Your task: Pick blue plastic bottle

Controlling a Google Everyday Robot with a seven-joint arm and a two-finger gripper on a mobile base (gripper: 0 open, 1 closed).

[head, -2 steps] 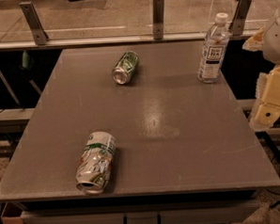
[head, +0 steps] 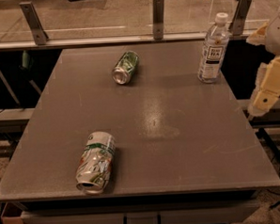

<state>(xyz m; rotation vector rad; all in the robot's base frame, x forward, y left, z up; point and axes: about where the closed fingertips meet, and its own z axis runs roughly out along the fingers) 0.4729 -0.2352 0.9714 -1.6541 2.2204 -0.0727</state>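
Observation:
The blue plastic bottle stands upright at the table's far right corner. It is clear, with a white cap and a white label with dark text. My gripper is a cream-coloured part at the right edge of the view. It hangs beyond the table's right side, to the right of the bottle and nearer the camera. It is apart from the bottle and holds nothing that I can see.
Two green-and-white soda cans lie on their sides on the grey table: one at the far middle, one crushed at the near left. A rail with metal posts runs behind the table.
The gripper has moved a little at the right edge. The bottle and the cans have not moved.

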